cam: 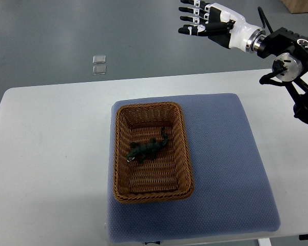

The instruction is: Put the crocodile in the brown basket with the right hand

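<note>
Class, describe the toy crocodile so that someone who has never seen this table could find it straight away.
Start at the white table and find the blue mat on it. On the mat's left part stands a brown woven basket. The crocodile lies inside on the basket's floor, a small dark green toy set diagonally, the only thing in the basket.

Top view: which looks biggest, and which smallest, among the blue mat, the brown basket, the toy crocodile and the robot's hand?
1. Blue mat
2. Brown basket
3. Right hand, raised nearer the camera, so its size is unsure
4. Crocodile, lying inside the basket
</note>
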Robot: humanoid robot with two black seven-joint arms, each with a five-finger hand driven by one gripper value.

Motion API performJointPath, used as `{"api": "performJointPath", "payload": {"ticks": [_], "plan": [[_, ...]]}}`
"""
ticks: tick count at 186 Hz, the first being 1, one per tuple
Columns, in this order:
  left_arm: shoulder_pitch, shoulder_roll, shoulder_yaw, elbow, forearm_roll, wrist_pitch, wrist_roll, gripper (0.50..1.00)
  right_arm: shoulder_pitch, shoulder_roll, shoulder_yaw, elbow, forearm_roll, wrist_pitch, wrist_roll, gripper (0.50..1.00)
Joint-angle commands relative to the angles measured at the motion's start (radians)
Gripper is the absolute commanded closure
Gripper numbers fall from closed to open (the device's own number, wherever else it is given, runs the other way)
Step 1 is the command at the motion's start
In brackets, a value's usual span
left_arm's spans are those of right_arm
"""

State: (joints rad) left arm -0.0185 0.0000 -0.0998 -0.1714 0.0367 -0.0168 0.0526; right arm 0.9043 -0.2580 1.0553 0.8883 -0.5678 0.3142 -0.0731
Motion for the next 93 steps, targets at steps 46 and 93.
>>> {"api": "performJointPath", "payload": {"ticks": [46,93], "plan": [[0.000,0.000,0.008,-0.005,0.000,0.000,0.001,0.500,-0.128,0.060,0.124,-0.126,0.509,-0.113,0.156,0.572],[0.000,0.000,0.011,-0.002,0.000,0.000,0.001,0.500,-0.189,0.102,0.126,-0.176,0.615,-0.096,0.237,0.570]]}}
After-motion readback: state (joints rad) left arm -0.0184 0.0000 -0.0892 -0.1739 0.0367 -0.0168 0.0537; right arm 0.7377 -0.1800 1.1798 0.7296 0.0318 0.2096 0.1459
